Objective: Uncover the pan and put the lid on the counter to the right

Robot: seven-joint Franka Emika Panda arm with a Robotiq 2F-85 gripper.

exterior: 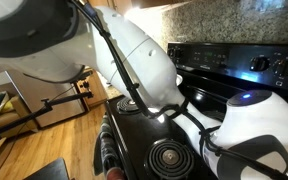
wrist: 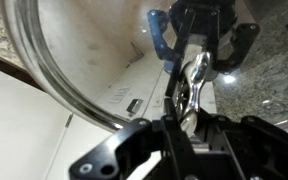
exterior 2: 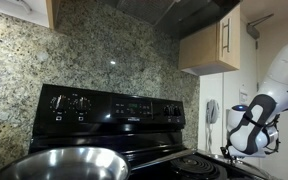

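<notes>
The shiny silver pan [exterior 2: 59,163] sits uncovered at the near left of the black stove in an exterior view. In the wrist view the shiny metal lid [wrist: 74,50] with its metal rim fills the left of the picture, tilted. My gripper [wrist: 189,100] is shut on a shiny metal part of the lid. Speckled granite [wrist: 274,80] shows to the right behind the gripper. My arm [exterior 2: 250,125] is at the far right of the stove, away from the pan. In one exterior view the lid's edge shows below the gripper.
The black stove has coil burners [exterior: 169,158] and a raised control panel [exterior 2: 114,108]. The granite backsplash [exterior 2: 104,50] rises behind it. A wooden cabinet [exterior 2: 209,45] hangs at the upper right. My white arm [exterior: 134,50] blocks most of an exterior view.
</notes>
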